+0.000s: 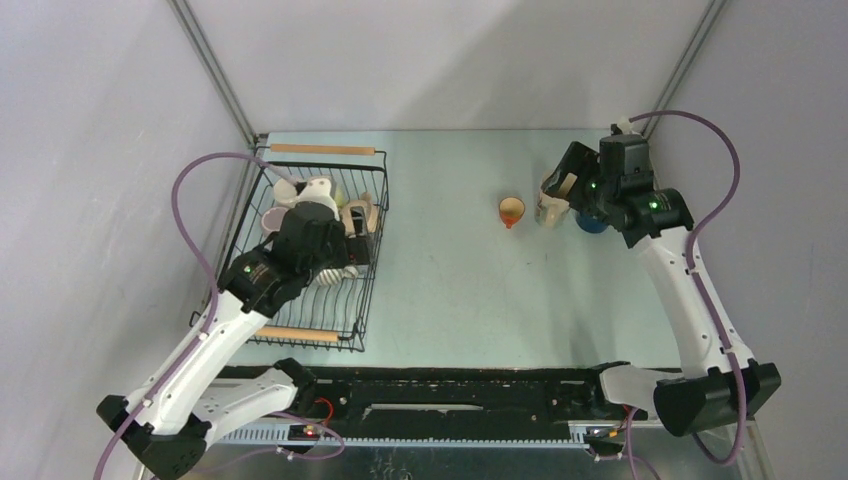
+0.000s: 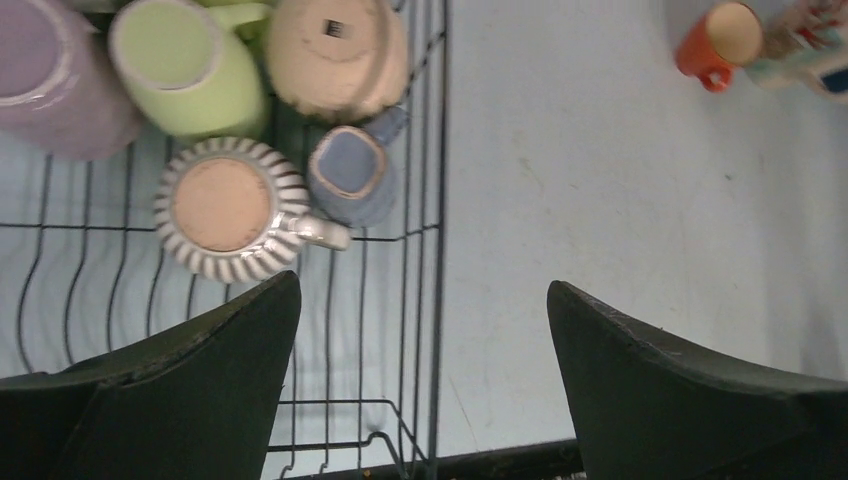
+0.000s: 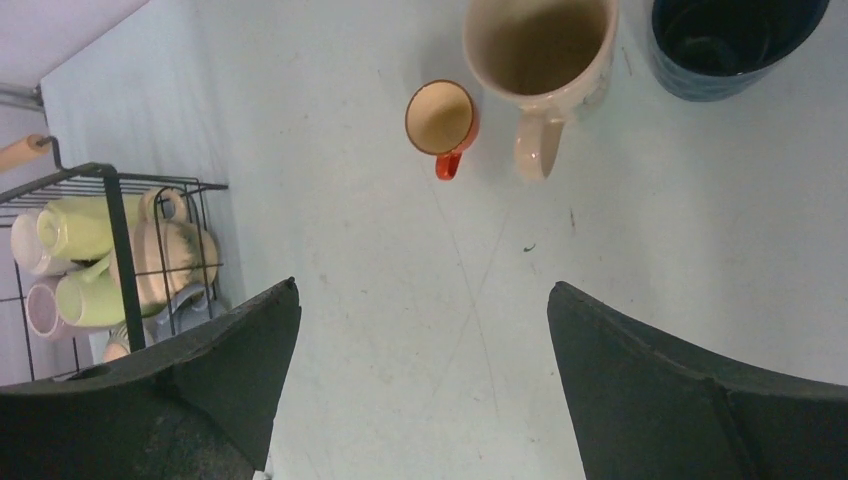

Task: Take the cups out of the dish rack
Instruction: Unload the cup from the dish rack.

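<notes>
the dish rack (image 1: 372, 270) sits on the left side of the surface (image 1: 450, 300), a wooden handle (image 1: 322, 149) at its far end. cups are crowded into its far part. from the left wrist i make out a striped cup (image 2: 222, 205), a grey-blue cup (image 2: 350, 175) touching it, a pale green cup (image 2: 185, 65), a tan cup (image 2: 335, 55) and a lilac cup (image 2: 50, 75). the left arm hangs over the rack, its jaws spread wide with nothing between them, only the wire floor and the rack's right wall below.

three cups stand upright on the surface, well apart from the rack, near the far right. they are a small orange cup (image 3: 442, 118), a cream mug (image 3: 540, 50) just beside it and a dark blue mug (image 3: 730, 40). the right arm's jaws hover near these, wide open and empty.
</notes>
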Robot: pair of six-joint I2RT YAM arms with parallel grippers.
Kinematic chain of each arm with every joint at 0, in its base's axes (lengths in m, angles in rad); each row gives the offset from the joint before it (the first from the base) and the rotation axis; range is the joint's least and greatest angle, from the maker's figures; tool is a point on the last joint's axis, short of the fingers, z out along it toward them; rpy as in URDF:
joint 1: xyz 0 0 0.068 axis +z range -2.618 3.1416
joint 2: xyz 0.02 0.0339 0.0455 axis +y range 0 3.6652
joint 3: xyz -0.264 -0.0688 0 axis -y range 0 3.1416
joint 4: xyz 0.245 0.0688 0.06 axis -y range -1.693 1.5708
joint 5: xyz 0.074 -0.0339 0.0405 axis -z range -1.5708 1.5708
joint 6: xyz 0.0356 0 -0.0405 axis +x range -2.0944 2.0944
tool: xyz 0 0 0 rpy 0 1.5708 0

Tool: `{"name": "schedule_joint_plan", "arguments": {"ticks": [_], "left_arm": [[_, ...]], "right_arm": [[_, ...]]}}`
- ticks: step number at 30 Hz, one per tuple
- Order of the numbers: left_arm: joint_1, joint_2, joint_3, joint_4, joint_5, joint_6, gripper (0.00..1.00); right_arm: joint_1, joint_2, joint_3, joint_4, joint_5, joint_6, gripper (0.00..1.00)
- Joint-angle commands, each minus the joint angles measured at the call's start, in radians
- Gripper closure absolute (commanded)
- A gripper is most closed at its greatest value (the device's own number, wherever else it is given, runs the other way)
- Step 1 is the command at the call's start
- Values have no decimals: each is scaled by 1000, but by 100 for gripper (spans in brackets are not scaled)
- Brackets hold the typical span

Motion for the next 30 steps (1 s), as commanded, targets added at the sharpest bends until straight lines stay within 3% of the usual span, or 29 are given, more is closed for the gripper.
{"name": "schedule_joint_plan", "arguments": {"ticks": [1, 12, 30], "left_arm": [[82, 8, 75, -42, -61, -65, 0], [302, 194, 89, 34, 143, -67, 3], [335, 490, 142, 86, 162, -29, 23]], "right_arm": [[33, -42, -23, 52, 11, -13, 0], [110, -19, -45, 66, 5, -8, 0], [168, -35, -67, 39, 30, 3, 0]]}}
